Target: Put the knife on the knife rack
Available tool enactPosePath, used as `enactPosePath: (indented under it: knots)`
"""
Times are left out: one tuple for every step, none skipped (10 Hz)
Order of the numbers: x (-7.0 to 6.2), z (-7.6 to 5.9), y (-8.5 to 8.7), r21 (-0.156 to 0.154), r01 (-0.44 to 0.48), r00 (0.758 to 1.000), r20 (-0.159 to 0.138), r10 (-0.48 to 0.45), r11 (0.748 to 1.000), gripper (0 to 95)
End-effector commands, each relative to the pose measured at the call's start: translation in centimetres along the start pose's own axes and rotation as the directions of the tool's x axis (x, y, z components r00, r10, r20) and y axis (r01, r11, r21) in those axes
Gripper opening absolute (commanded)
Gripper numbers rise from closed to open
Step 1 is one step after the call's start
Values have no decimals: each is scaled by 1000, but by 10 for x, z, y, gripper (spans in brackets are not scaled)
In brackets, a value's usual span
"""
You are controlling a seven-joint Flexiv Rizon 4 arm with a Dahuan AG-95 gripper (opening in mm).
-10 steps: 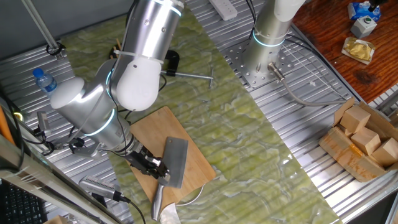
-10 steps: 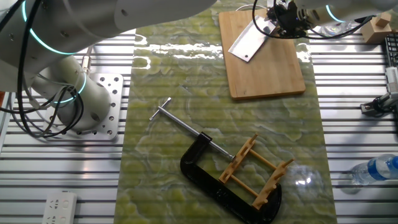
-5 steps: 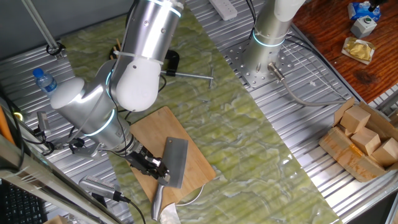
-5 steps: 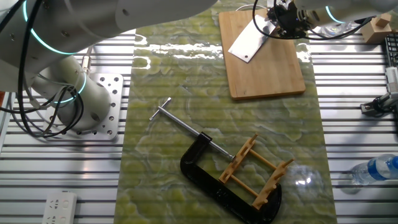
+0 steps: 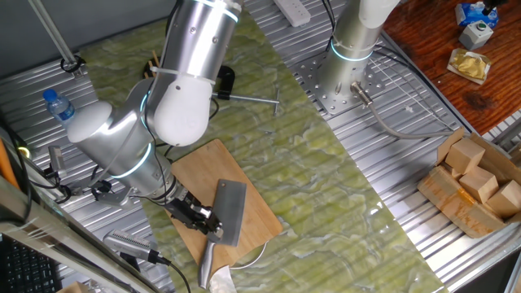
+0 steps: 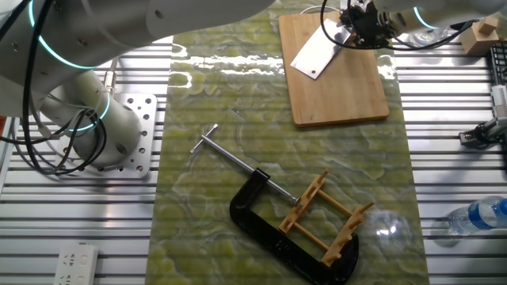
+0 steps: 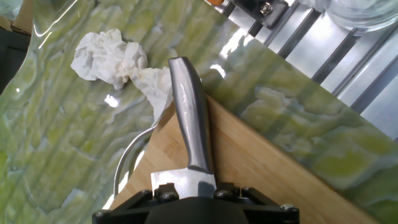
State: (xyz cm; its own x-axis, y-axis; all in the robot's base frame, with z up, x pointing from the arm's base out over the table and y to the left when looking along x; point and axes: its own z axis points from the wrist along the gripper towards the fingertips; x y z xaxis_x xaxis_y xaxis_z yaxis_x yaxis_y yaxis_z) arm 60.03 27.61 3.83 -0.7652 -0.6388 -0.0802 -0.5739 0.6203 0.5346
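Clamping the knife [image 5: 227, 213] over the cutting board [image 5: 260, 213], the hand [image 5: 207, 221] grips near the blade; knife rack [image 6: 327, 220] well apart.

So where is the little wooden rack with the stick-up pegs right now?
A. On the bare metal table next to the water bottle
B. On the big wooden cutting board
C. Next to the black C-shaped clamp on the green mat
C: the small light-brown wooden peg rack sits against the black C-shaped clamp on the green mat, far from the bamboo cutting board.
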Motion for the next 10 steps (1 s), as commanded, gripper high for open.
enactPosePath:
  knots:
    - [1, 0, 0, 0, 0, 1000, 0, 0, 1000, 380]
    - [1, 0, 0, 0, -1, 1000, 0, 1, 1000, 380]
    - [1, 1, 1, 0, -2, 1000, 2, 2, 1000, 190]
    - [1, 1, 1, 1, -4, 1000, 2, 4, 1000, 190]
    - [1, 2, 1, 2, -4, 1000, 1, 4, 1000, 190]
    - [1, 2, 1, 2, -4, 1000, 1, 4, 1000, 190]
    - [1, 2, 1, 3, -5, 1000, 1, 5, 1000, 190]
    - [2, 2, 1, 4, -6, 1000, 1, 6, 1000, 190]
    - [2, 3, 1, 4, -6, 1000, 0, 6, 1000, 190]
    - [2, 3, 1, 4, -5, 1000, 0, 5, 1000, 190]
